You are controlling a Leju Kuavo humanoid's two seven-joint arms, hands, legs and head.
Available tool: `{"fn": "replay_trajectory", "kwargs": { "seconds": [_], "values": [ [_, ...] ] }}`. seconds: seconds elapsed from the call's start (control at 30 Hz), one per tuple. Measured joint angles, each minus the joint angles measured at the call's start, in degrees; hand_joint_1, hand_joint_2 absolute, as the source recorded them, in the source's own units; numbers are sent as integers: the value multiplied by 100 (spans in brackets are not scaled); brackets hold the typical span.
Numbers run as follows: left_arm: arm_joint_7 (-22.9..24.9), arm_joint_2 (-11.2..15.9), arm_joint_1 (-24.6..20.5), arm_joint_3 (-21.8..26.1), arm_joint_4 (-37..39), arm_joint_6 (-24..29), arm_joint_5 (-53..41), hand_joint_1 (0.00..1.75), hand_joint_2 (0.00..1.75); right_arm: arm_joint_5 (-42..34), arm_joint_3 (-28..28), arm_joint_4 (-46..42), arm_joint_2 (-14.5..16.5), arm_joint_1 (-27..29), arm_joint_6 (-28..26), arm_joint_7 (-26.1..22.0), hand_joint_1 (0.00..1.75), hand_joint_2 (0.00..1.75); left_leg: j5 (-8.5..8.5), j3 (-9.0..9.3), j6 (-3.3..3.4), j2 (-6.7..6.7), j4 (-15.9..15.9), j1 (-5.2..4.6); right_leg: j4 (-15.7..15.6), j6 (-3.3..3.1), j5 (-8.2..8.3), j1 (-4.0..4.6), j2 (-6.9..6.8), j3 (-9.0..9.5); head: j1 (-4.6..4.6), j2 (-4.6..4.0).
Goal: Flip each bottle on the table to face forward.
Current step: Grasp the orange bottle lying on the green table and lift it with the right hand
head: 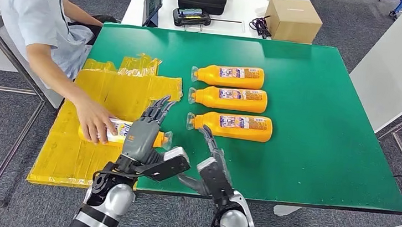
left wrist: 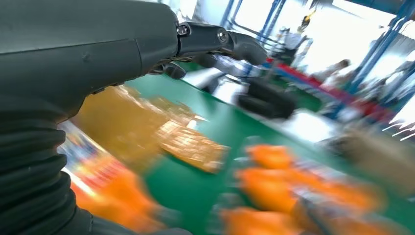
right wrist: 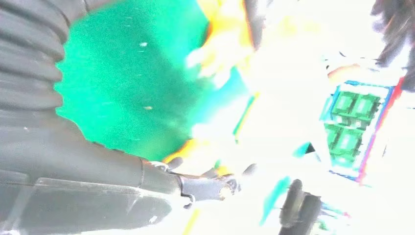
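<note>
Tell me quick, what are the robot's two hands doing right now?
Left hand: open, fingers spread above the bottle a person's hand rests on.
Right hand: open, holding nothing, near the closest bottle of the row.

four orange bottles, all lying on their sides

three bottles lie side by side in a row on the green mat, labels up; a fourth bottle lies on yellow plastic.

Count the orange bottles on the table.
4. Three lie in a column mid-table: the far bottle, the middle bottle and the near bottle. The fourth bottle lies on the yellow sheet, under a person's hand and partly behind the left hand.
</note>
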Motion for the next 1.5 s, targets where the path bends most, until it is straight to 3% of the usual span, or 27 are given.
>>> {"fn": "replay_trajectory", "kwargs": {
  "seconds": [0.07,0.3,0.47,0.73,0.9,1.03,1.07,1.17,1.2,1.5],
  "values": [
    [-172,1,179,116,-220,7,429,0,175,-310,-198,-294,1,194,196,4,0,175,-1,-4,0,-3,0,-1,0,0,-1,0,-6,-1,1,0],
    [-428,-7,789,520,-734,-223,1465,0,175,-516,-672,-1348,61,710,278,-162,0,175,-1,-5,0,-2,0,-1,-1,0,0,-1,-6,-5,1,0],
    [-405,-32,920,591,-851,-399,2147,0,175,-152,-740,-1944,38,899,181,-954,0,175,0,-2,1,-1,0,-1,-1,0,0,-1,-6,-2,1,0],
    [-409,-46,1035,656,-960,-425,2282,0,175,-16,-720,-2384,-20,1021,306,-913,0,175,0,-1,1,-1,0,-1,-1,0,0,0,-6,0,1,0],
    [-419,-50,1099,659,-1083,-424,2333,0,175,98,-750,-2471,-21,1025,76,-850,0,175,0,-1,1,-1,0,-1,-1,0,0,-1,-6,-1,1,0],
    [-535,-54,1197,594,-1243,-666,3013,0,175,1295,-802,-2608,-36,1034,-977,-760,0,175,0,-1,1,-2,0,-2,-1,0,0,-1,-6,-1,1,0],
    [-578,-55,1236,558,-1282,-742,3244,0,131,1743,-822,-2643,-49,1041,-1321,-689,0,175,0,-1,1,-1,0,-2,-1,0,0,-1,-6,0,0,0],
    [-648,-57,1377,454,-1424,-887,3887,0,131,3072,-877,-2693,-139,1113,-2076,-290,0,175,-1,-1,1,0,0,-2,-2,0,0,-1,-6,0,0,0],
    [-655,-57,1436,434,-1487,-909,4081,0,175,3401,-891,-2695,-181,1153,-2198,-135,0,175,-1,-2,1,-1,0,-2,-2,0,0,-1,-6,-1,1,0],
    [-588,-64,2035,419,-2246,-842,4681,0,175,4778,-998,-2587,-495,1478,-2053,916,0,175,-3,-2,1,-1,-1,-2,-3,0,-1,0,-6,-2,-1,0]
  ]
}}
